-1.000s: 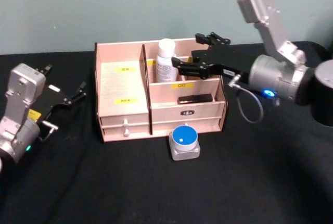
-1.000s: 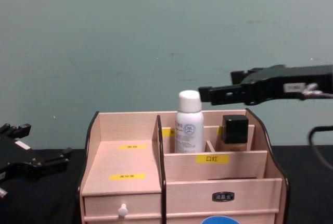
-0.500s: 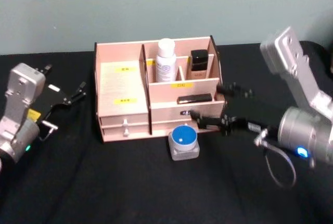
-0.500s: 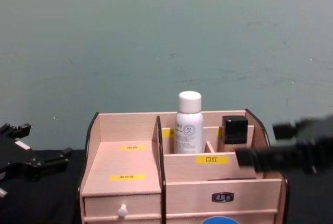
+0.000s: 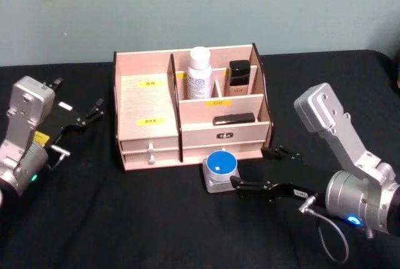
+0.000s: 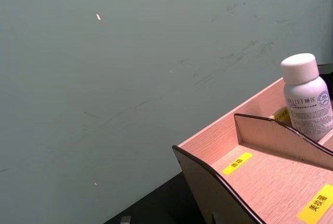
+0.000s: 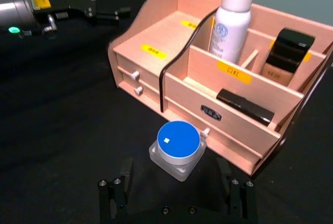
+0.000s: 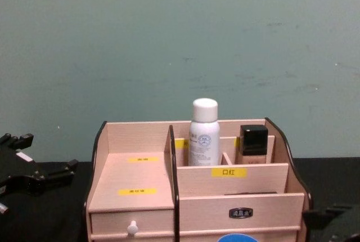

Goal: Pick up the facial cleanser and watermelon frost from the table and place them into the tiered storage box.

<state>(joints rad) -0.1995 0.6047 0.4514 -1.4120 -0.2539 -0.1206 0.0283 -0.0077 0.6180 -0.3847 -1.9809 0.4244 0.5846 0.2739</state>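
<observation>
The facial cleanser, a white bottle with a white cap, stands upright in a back compartment of the tiered storage box; it also shows in the chest view and the right wrist view. The watermelon frost, a grey square case with a round blue lid, lies on the black table just in front of the box. My right gripper is open and low over the table, right beside that case, with its fingers not yet around it. My left gripper is parked open at the left.
In the box a black-capped beige bottle stands beside the cleanser, and a flat black stick lies one tier lower. Two white-knobbed drawers face me. The black table has free room in front and to the right.
My right gripper has left the white bottle in the back compartment, swung out and down, and now sits low beside the blue-lidded case. The left arm has not moved.
</observation>
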